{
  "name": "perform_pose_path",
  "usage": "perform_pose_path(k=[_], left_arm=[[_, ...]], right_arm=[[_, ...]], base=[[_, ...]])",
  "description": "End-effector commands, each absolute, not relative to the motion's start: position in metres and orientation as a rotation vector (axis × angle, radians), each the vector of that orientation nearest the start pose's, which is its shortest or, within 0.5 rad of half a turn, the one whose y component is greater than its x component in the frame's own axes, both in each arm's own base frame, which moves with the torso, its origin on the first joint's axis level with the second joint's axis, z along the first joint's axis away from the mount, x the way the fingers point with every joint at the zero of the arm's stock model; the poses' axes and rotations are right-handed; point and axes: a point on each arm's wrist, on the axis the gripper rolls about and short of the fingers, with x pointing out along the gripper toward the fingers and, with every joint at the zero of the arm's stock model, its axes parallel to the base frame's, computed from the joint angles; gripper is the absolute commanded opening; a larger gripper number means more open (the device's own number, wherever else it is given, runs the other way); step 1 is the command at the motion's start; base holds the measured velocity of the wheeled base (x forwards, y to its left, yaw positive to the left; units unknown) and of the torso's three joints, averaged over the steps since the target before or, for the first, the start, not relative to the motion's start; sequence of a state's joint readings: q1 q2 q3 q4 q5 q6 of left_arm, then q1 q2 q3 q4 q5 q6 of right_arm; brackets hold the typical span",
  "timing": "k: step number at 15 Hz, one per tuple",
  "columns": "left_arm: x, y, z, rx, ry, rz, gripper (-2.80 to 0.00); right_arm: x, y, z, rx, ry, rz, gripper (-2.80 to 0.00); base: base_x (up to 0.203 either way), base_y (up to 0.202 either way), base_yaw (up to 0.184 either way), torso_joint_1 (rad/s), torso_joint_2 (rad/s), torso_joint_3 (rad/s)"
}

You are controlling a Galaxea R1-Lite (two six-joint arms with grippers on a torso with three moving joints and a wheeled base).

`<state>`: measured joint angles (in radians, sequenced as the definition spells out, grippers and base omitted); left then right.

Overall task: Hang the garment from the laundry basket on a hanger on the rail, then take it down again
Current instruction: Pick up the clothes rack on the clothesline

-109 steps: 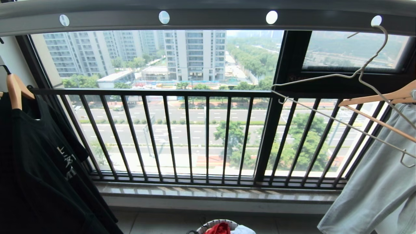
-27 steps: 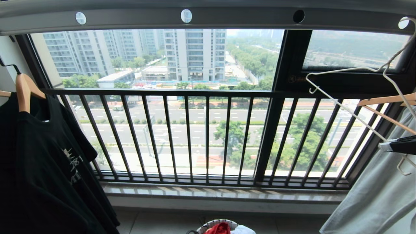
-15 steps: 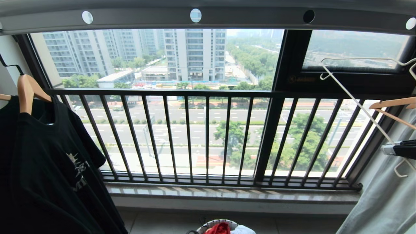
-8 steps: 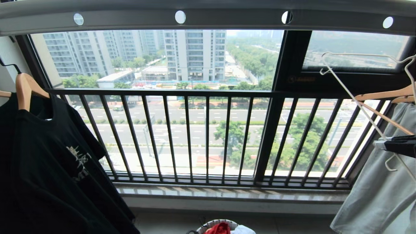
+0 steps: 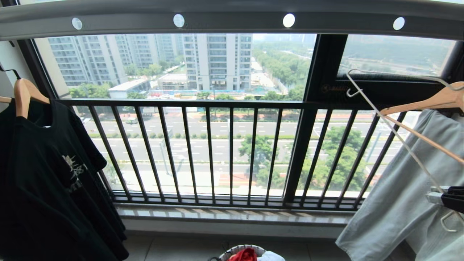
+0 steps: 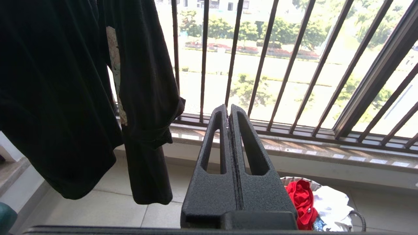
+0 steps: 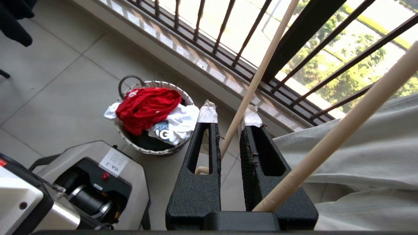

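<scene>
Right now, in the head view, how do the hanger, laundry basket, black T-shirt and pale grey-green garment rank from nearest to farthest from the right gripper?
From the right gripper at the right edge:
1. hanger: in its grip.
2. pale grey-green garment: hanging right beside it.
3. laundry basket: on the floor, bottom centre.
4. black T-shirt: far left.

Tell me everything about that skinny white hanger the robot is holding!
The hanger is thin whitish wire, with a small hook at each end of its bottom bar. It is off the rail and hangs tilted in front of the window, beside the pale grey-green garment on a wooden hanger. The right gripper is shut on its slanted lower bar, near the bottom end.
</scene>
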<state>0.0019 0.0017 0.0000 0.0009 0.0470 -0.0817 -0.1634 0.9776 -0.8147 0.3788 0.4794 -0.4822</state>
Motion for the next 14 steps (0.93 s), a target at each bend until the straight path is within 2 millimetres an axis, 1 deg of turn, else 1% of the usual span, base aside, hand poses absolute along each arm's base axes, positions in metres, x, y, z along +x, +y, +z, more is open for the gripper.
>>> perform_pose_path(k=[1, 3, 6, 7, 10, 12, 14], left_arm=[[-0.023, 0.001, 0.075, -0.083, 0.003, 0.05, -2.8], [-0.023, 0.001, 0.075, -0.083, 0.001, 0.049, -2.8], [-0.023, 0.001, 0.075, -0.083, 0.001, 0.051, -2.8], [-0.023, 0.001, 0.075, -0.083, 0.0, 0.05, -2.8], [-0.023, 0.001, 0.075, -0.083, 0.001, 0.049, -2.8], [-0.023, 0.001, 0.075, -0.083, 0.001, 0.051, -2.8], [-0.023, 0.001, 0.075, -0.083, 0.001, 0.049, -2.8]], right_arm=[[0.085, -0.001, 0.233, -0.294, 0.406, 0.497, -2.8], [0.082, 0.0, 0.224, -0.267, 0.412, 0.565, -2.8], [0.087, 0.001, 0.209, -0.216, 0.458, 0.644, -2.8], [0.089, 0.003, 0.207, -0.206, 0.462, 0.683, -2.8], [0.105, 0.006, 0.202, -0.154, 0.493, 0.78, -2.8], [0.116, 0.006, 0.19, -0.112, 0.536, 0.838, -2.8], [0.125, 0.006, 0.178, -0.106, 0.558, 0.857, -2.8]], base=[[0.0, 0.0, 0.0, 0.0, 0.0, 0.0], [0.0, 0.0, 0.0, 0.0, 0.0, 0.0], [0.0, 0.0, 0.0, 0.0, 0.0, 0.0], [0.0, 0.0, 0.0, 0.0, 0.0, 0.0], [0.0, 0.0, 0.0, 0.0, 0.0, 0.0], [0.0, 0.0, 0.0, 0.0, 0.0, 0.0], [0.0, 0.0, 0.0, 0.0, 0.0, 0.0]])
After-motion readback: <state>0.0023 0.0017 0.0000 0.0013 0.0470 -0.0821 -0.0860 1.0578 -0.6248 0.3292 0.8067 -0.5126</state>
